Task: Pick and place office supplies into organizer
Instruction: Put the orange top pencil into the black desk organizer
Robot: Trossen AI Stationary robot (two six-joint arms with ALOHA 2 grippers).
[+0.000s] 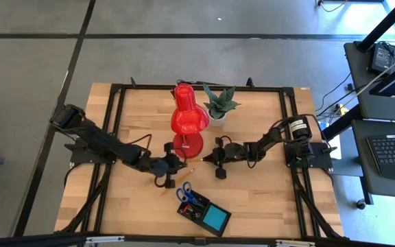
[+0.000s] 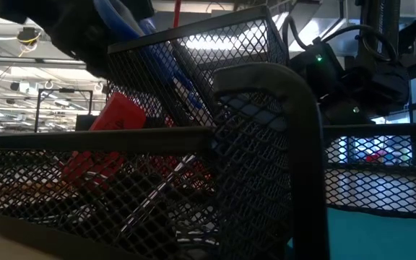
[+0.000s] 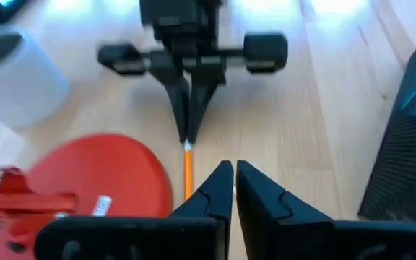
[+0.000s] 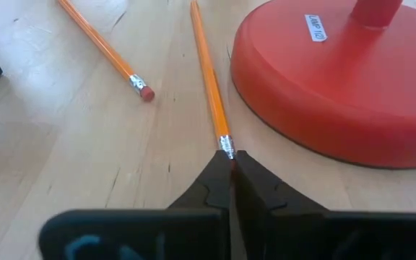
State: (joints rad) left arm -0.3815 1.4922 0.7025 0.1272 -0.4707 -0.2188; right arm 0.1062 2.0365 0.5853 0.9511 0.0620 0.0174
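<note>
An orange pencil (image 4: 209, 79) lies on the wood beside the red lamp base (image 4: 338, 79). My right gripper (image 4: 231, 157) is shut on its eraser end. My left gripper (image 3: 231, 177) faces it from the table's left, shut and holding nothing, with the pencil (image 3: 188, 173) passing beside its fingers. A second orange pencil (image 4: 103, 47) lies loose and flat on the table. The black mesh organizer (image 1: 203, 211) sits near the near edge and holds blue-handled scissors (image 1: 185, 193), a red block (image 2: 118, 115) and the blue note pad (image 1: 216, 219). My right gripper pinches the pencil's eraser end, at the metal ferrule (image 4: 225, 144), between its two fingertips. The fingers come low from the table's right, in line with the pencil. The pencil points away toward my left gripper; whether it is lifted off the wood I cannot tell.
The red desk lamp (image 1: 187, 116) stands just behind both grippers, and the potted plant (image 1: 218, 104) in its white pot (image 3: 20, 79) is beside it. The organizer's mesh wall (image 3: 410, 144) is some way from my left gripper. Bare wood spreads left and right.
</note>
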